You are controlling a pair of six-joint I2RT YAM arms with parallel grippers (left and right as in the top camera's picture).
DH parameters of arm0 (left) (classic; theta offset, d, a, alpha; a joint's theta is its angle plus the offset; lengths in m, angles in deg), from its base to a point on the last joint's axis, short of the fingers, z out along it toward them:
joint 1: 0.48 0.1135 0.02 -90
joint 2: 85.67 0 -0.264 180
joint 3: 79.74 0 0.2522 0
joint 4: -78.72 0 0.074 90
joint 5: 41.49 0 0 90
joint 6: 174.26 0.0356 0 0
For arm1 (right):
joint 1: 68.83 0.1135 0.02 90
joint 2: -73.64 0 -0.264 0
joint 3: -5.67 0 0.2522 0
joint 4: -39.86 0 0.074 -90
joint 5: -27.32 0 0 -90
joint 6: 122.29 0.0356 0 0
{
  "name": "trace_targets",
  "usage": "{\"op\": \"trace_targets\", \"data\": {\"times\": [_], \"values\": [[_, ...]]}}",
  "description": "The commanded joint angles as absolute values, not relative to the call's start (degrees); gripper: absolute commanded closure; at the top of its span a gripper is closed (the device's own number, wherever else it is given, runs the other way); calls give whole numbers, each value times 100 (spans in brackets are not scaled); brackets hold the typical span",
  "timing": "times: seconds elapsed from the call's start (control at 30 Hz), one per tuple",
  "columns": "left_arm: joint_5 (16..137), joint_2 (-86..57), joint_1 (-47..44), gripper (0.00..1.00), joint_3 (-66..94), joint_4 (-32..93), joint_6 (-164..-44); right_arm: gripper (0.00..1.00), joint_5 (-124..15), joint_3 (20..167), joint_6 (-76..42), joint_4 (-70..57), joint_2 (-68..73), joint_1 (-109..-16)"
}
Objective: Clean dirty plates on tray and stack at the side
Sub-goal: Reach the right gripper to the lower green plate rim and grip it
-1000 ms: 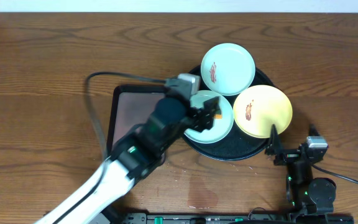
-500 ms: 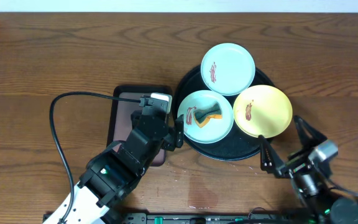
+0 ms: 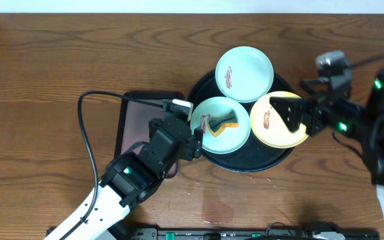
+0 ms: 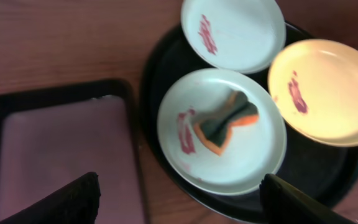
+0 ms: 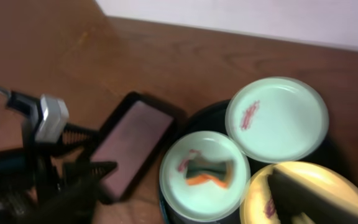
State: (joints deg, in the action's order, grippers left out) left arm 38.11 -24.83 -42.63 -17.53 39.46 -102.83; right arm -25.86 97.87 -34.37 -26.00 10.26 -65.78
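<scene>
Three plates on the black tray (image 3: 245,164), all with a reddish smear.
- Near blue plate (image 3: 223,125): fully inside the tray, its left edge close to the tray's left rim. An orange and dark green sponge (image 3: 223,123) lies on it, beside the smear.
- Far blue plate (image 3: 245,74): overhangs the tray's far rim.
- Yellow plate (image 3: 282,120): overhangs the right rim.
- The three rims meet in the middle. Touching or overlapping, can't tell.

Left pincer (image 3: 196,138) is spread wide, well above the table by the near blue plate's left edge, gripping nothing. Right pincer (image 3: 287,112) is over the yellow plate. Its fingers look spread, though the wrist view is blurred.

Black-rimmed rectangular tray (image 3: 133,127) sits just left of the black tray, with a narrow gap between them. The left arm's cable (image 3: 85,127) loops beside it. Bare bench (image 3: 79,53) runs wide on the far and left sides.
</scene>
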Motion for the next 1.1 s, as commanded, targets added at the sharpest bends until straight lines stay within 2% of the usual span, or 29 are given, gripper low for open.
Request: {"op": "trace_targets", "data": {"times": [0.0, 0.07, 0.13, 0.17, 0.23, 0.3, 0.4, 0.63, 0.7, 0.77, 0.83, 1.07], "values": [[4209, -2442, -4263, 17, -1747, 3944, -10233, 54, -2217, 9870, -3448, -2471, 292, -6576], [4207, -2411, -4261, 17, -1747, 3951, -10233, 65, -2988, 9870, -3350, -2567, -101, -6434], [4207, -2376, -4261, 17, -1749, 3949, -10233, 71, -4201, 9870, -2913, -2643, -499, -6202], [4207, -2343, -4261, 17, -1753, 3951, -10233, 70, -4695, 9870, -2747, -2641, -698, -6058], [4205, -2254, -4261, 17, -1753, 3955, -10230, 57, -5150, 9870, -2718, -2545, -1129, -5761], [4202, -2133, -4261, 17, -1753, 3999, -10230, 55, -5296, 9870, -2668, -2396, -1502, -5549], [4202, -1924, -4261, 17, -1753, 4040, -10230, 58, -5672, 9870, -2358, -2145, -2145, -5315], [4202, -1539, -4261, 17, -1753, 4073, -10230, 58, -5556, 9872, -2312, -1911, -3109, -5260], [4202, -1469, -4261, 17, -1753, 4086, -10230, 65, -5550, 9872, -2312, -1964, -3301, -5258], [4205, -1388, -4261, 17, -1753, 4084, -10230, 67, -5211, 9870, -2585, -1992, -3487, -5232], [4196, -1342, -4261, 17, -1753, 4095, -10230, 64, -5021, 9870, -2834, -1999, -3581, -5175], [4185, -1309, -4261, 17, -1753, 4322, -10228, 63, -5491, 9866, -2871, -1909, -3830, -4996]]}}
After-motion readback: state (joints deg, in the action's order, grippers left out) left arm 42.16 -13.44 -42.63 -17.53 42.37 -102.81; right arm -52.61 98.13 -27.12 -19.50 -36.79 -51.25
